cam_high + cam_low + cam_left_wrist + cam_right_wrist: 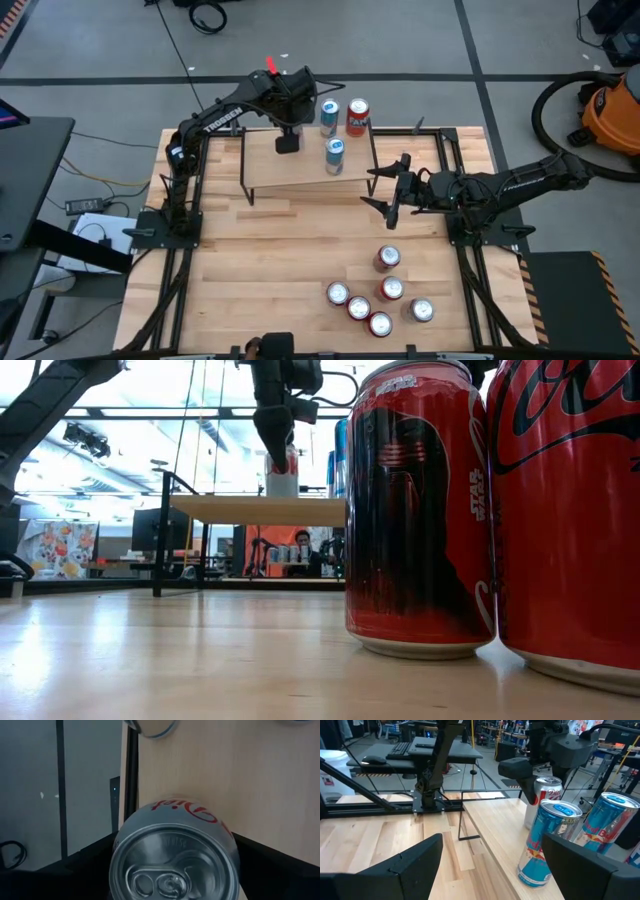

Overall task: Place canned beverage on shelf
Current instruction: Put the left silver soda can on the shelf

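The left end effector (288,140) hangs over the far left part of the shelf (300,165), a low light-wood board on thin black metal legs. Directly beneath it stands a silver diet-cola can with red lettering (542,800), upright on the board close to its left edge, as the left wrist view shows. How the dark fingers stand is not settled: they flank the can in the wrist view, but whether they press on it or have let go I cannot tell.

That edge is the main risk. If a finger drags on the can's side as the arm lifts, the can could tip or slide off the board onto the grey floor. A crooked rise would cause the same.

Three more cans share the shelf: a slim blue-and-silver energy-drink can (335,155) near the middle, another blue one (329,117) and a red soda can (358,117) at the far edge. A sideways swing could knock these.

The right end effector (386,187) waits with fingers spread just off the shelf's right end, above the counter. A cluster of red and silver cans (380,295) stands on the near counter, well apart from both arms.
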